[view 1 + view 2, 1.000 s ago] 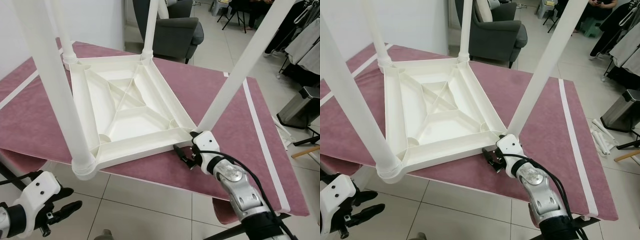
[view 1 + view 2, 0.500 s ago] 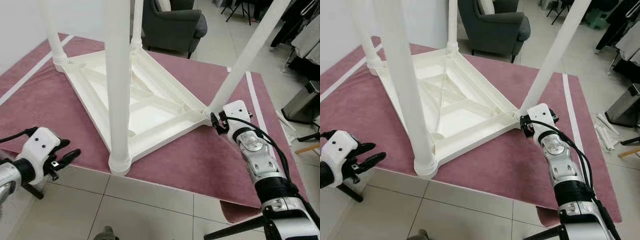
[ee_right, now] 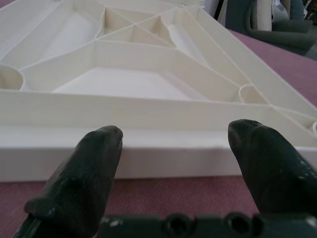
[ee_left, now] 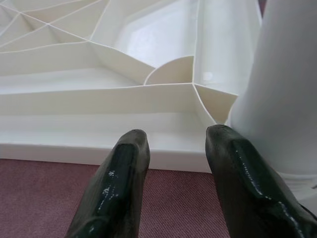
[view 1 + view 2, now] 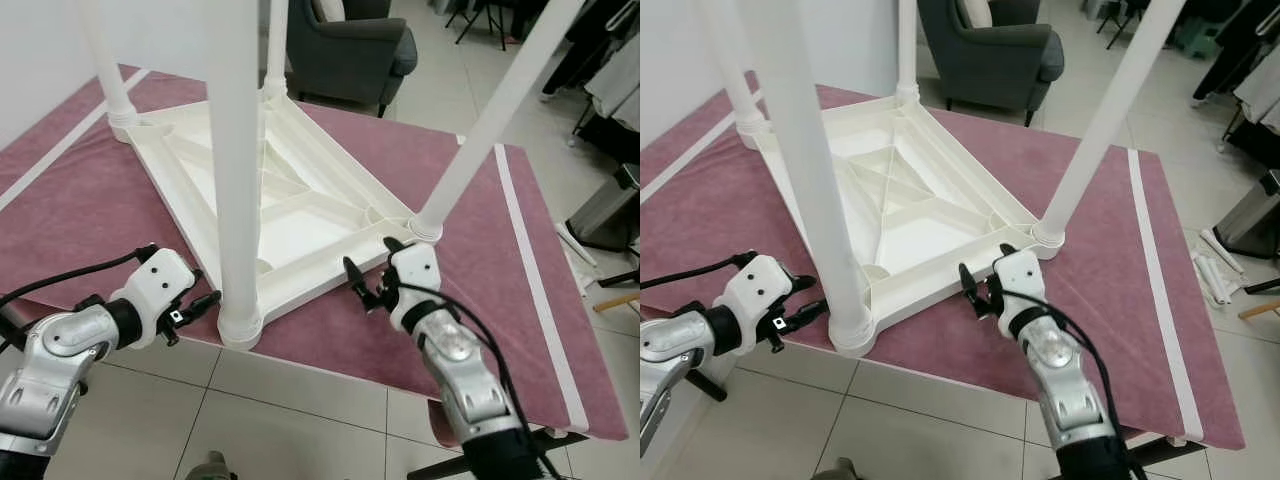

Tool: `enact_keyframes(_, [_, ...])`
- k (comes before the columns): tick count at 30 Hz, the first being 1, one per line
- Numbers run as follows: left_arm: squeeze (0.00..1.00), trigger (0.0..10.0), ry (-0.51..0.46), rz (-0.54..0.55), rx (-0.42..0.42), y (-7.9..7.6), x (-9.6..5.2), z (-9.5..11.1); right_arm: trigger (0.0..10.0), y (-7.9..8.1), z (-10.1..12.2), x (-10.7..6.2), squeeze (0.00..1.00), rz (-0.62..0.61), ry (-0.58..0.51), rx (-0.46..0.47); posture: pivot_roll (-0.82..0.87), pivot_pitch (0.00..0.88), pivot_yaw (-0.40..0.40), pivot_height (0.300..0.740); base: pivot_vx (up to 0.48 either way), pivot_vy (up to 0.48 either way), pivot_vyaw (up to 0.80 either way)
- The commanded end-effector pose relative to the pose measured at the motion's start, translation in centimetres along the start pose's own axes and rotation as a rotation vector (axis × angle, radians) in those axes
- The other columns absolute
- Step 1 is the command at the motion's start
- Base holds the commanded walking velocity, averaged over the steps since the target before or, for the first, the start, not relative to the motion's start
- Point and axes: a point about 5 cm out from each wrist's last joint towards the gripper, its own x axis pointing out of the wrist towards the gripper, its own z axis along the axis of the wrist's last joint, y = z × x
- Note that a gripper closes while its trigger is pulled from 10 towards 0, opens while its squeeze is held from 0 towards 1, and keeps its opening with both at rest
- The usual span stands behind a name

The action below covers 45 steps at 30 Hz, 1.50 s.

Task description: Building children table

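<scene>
White plastic upturned children's table (image 5: 290, 190) has four legs fitted; my left gripper (image 5: 205, 304) and right gripper (image 5: 365, 285) gape empty beside its rim

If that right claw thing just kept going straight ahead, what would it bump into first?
Most likely the near side rim of the upside-down white table. The right end effector is open and points straight at that edge, just short of it above the pink cloth.

— What's the children's table (image 5: 300, 205) like?
— White plastic, upside down on the pink-covered surface, ribbed underside facing up.
— And its legs?
— Four round white legs (image 5: 237, 170) stand upright from the corner sockets, apparently all seated; their tops run out of frame.
</scene>
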Motion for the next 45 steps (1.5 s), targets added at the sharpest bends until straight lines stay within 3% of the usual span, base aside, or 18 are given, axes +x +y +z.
enact_keyframes(1, [0.00,10.0,0.004,-0.081,0.022,-0.8,0.6,0.0,10.0,0.2,-0.3,-0.6,0.00,-0.028,0.020,0.016,0.19,0.020,-0.047,0.740,0.000,0.000,0.00])
enact_keyframes(6, [0.00,10.0,0.000,-0.145,0.043,-1.8,1.7,0.1,10.0,0.4,-0.6,-1.3,0.00,-0.094,0.031,0.049,0.18,0.020,-0.041,0.740,0.000,0.000,0.00])
enact_keyframes(10, [0.00,10.0,-0.008,-0.176,0.055,-2.7,3.5,0.1,10.0,-0.7,0.9,-1.5,0.00,-0.198,-0.029,0.159,0.16,0.017,-0.040,0.740,0.000,0.000,0.00])
enact_keyframes(14, [0.00,10.0,-0.019,-0.188,0.054,-2.9,4.0,0.3,10.0,-1.0,1.5,-1.6,0.00,-0.209,-0.053,0.177,0.15,0.014,-0.035,0.740,0.000,0.000,0.00])
enact_keyframes(15, [0.00,10.0,-0.064,-0.223,0.045,-3.7,5.1,1.3,10.0,-1.0,2.4,-1.9,0.00,-0.208,-0.083,0.184,0.15,0.012,-0.033,0.740,0.000,0.000,0.00])
enact_keyframes(16, [0.00,10.0,-0.064,-0.223,0.045,-3.7,5.1,1.3,10.0,-1.0,2.4,-1.9,0.00,-0.208,-0.083,0.184,0.15,0.012,-0.033,0.740,0.000,0.000,0.00])
enact_keyframes(20, [0.00,10.0,-0.144,-0.274,0.037,-5.1,7.7,3.6,10.0,-0.5,3.6,-2.1,0.00,-0.193,-0.118,0.203,0.15,0.008,-0.030,0.740,0.000,0.000,0.00])
enact_keyframes(23, [0.00,10.0,-0.152,-0.285,0.044,-5.4,8.1,3.9,10.0,-0.3,3.8,-2.1,0.00,-0.188,-0.125,0.206,0.15,0.008,-0.030,0.740,0.000,0.000,0.00])
enact_keyframes(24, [0.00,10.0,-0.168,-0.299,0.043,-6.2,9.6,4.9,10.0,0.3,4.6,-2.2,0.00,-0.138,-0.146,0.227,0.14,0.006,-0.024,0.740,0.000,0.000,0.00])
enact_keyframes(26, [0.00,10.0,-0.180,-0.295,0.035,-6.7,10.9,5.8,10.0,0.9,5.4,-2.6,0.00,-0.055,-0.162,0.255,0.13,0.005,-0.019,0.740,0.000,0.000,0.00])
enact_keyframes(29, [0.00,10.0,-0.186,-0.279,0.032,-6.8,11.9,6.4,10.0,1.2,5.8,-3.3,0.00,0.017,-0.159,0.251,0.13,0.005,-0.019,0.740,0.000,0.000,0.00])
enact_keyframes(34, [0.00,10.0,-0.194,-0.233,0.030,-6.4,13.0,7.0,10.0,-0.7,4.8,-4.5,0.00,-0.041,-0.107,0.195,0.12,0.006,-0.013,0.740,0.000,0.000,0.00])
enact_keyframes(35, [0.00,10.0,-0.186,-0.215,0.029,-6.1,13.1,6.9,10.0,-2.1,4.1,-4.8,0.00,-0.119,-0.071,0.163,0.11,0.008,-0.006,0.740,0.000,0.000,0.00])
enact_keyframes(37, [0.00,10.0,-0.186,-0.215,0.029,-6.1,13.1,6.9,10.0,-2.1,4.1,-4.8,0.00,-0.119,-0.071,0.163,0.11,0.008,-0.006,0.740,0.000,0.000,0.00])
enact_keyframes(39, [0.00,10.0,-0.143,-0.184,0.051,-4.8,12.9,5.9,10.0,-4.5,2.7,-5.7,0.00,-0.205,-0.003,0.120,0.10,0.010,0.002,0.740,0.000,0.000,0.00])
enact_keyframes(40, [0.00,10.0,-0.117,-0.171,0.067,-3.6,12.4,5.2,10.0,-4.8,2.2,-6.5,0.00,-0.172,0.032,0.090,0.10,0.012,0.002,0.740,0.000,0.000,0.00])
enact_keyframes(42, [0.00,10.0,-0.117,-0.171,0.067,-3.6,12.4,5.2,10.0,-4.8,2.2,-6.5,0.00,-0.172,0.032,0.090,0.10,0.012,0.002,0.740,0.000,0.000,0.00])
enact_keyframes(45, [0.00,10.0,-0.071,-0.154,0.105,-0.6,10.9,4.1,10.0,-4.3,1.2,-8.5,0.00,-0.024,0.124,0.074,0.10,0.014,-0.003,0.740,0.000,0.000,0.00])
